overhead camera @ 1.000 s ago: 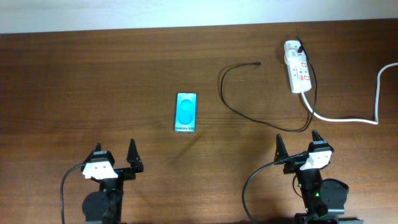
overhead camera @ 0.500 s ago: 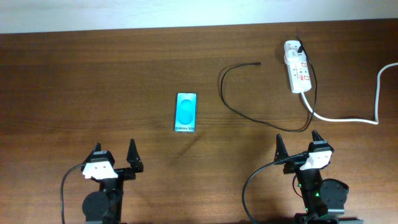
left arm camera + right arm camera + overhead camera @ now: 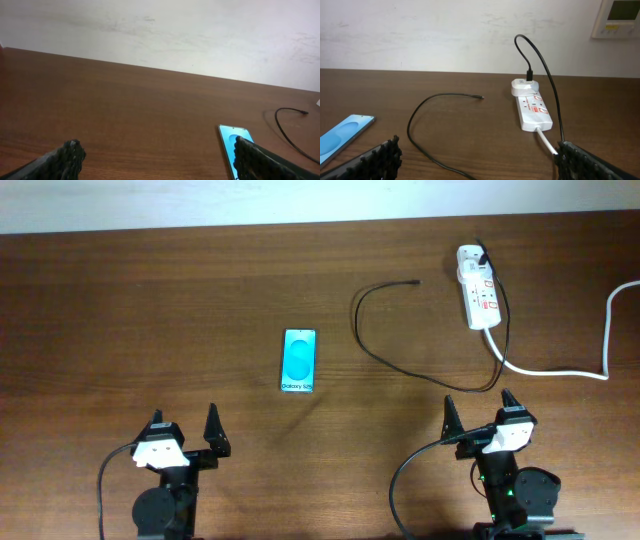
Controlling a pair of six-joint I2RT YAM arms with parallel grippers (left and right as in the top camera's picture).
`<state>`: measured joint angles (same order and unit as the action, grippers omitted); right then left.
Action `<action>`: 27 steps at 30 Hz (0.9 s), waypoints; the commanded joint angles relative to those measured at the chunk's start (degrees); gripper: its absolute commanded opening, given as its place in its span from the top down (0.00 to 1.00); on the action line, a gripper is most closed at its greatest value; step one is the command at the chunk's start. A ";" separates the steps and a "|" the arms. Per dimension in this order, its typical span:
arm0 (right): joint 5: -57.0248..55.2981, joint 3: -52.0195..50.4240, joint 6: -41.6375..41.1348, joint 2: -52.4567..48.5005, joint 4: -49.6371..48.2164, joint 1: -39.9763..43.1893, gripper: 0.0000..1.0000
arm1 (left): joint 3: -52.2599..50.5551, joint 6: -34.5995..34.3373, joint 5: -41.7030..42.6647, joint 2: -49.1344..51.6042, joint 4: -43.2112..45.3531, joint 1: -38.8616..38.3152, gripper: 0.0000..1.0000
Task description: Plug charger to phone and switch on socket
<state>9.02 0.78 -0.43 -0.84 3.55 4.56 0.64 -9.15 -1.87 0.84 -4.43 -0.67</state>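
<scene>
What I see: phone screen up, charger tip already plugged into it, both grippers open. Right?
No. The charger tip lies loose, apart from the phone, as the overhead view shows. The rest holds: screen up, left gripper and right gripper open.

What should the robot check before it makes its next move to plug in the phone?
1. The left hand is open and empty: ok.
2. The right hand is open and empty: ok.
3. The phone lies flat, screen up, with nothing on it: ok.
4. The charger has its tip free on the table, apart from the phone: ok.
5. The charger's other end is plugged in at the socket: ok.
6. The socket's switch is off, ready to press: cannot tell, too small.
</scene>
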 commanded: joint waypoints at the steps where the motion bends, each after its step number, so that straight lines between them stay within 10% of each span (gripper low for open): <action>1: -0.28 -0.46 -0.28 0.48 0.04 -0.33 0.02 | -0.15 0.92 0.22 -0.44 -0.20 0.31 0.01; 27: -0.28 -0.46 -0.28 0.48 0.04 -0.33 0.02 | 19.43 4.96 2.58 0.83 -8.63 0.31 0.01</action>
<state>9.02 0.78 -0.43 -0.84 3.55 4.56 15.35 -5.37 -0.12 0.89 -11.62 -0.67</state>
